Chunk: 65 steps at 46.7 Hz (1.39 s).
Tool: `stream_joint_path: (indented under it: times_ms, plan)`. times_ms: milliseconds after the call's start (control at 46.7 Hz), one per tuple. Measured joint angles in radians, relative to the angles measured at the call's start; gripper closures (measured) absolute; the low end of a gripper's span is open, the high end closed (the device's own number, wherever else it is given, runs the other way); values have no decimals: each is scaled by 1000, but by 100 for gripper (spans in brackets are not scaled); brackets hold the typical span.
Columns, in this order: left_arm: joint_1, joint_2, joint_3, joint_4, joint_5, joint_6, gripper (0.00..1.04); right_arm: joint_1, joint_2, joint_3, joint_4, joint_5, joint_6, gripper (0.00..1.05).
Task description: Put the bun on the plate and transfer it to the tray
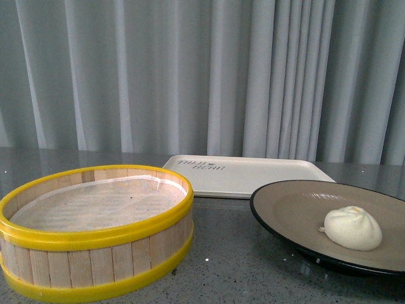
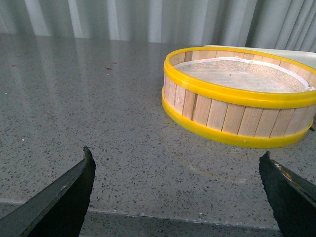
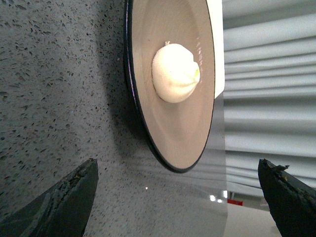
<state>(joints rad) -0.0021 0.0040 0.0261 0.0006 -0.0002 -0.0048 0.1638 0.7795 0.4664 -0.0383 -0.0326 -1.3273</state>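
The off-white pleated bun [image 1: 352, 228] lies on the black-rimmed beige plate [image 1: 291, 206] at the front right of the grey table. The cream tray [image 1: 253, 175] with dark lettering lies empty behind the plate. Neither arm shows in the front view. In the right wrist view the bun [image 3: 174, 72] and plate [image 3: 182, 133] lie ahead of my right gripper [image 3: 177, 170], which is open and empty, short of the plate's rim. My left gripper [image 2: 175, 163] is open and empty over bare table near the front edge.
A yellow-rimmed wooden steamer basket [image 1: 95, 234] with a paper liner stands empty at the front left; it also shows in the left wrist view [image 2: 237, 98]. A grey curtain hangs behind the table.
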Motion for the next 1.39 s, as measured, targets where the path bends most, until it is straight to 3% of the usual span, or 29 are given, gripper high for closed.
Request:
stream_joint_path:
  times_ms: [343,621,1007,1179,1393]
  plan:
    - [0,0,0,0,0,0,7,0,217,32,160,-56,-130,8]
    - [0,0,0,0,0,0,7,-6,335,49,252,-68,-152,10]
    - [0,0,0,0,0,0,7,2,342,32,269,-63,-151,77]
    - [0,0,0,0,0,0,7,12,317,7,254,-55,-154,99]
    - [0,0,0,0,0,0,7,11,297,1,243,-50,-174,102]
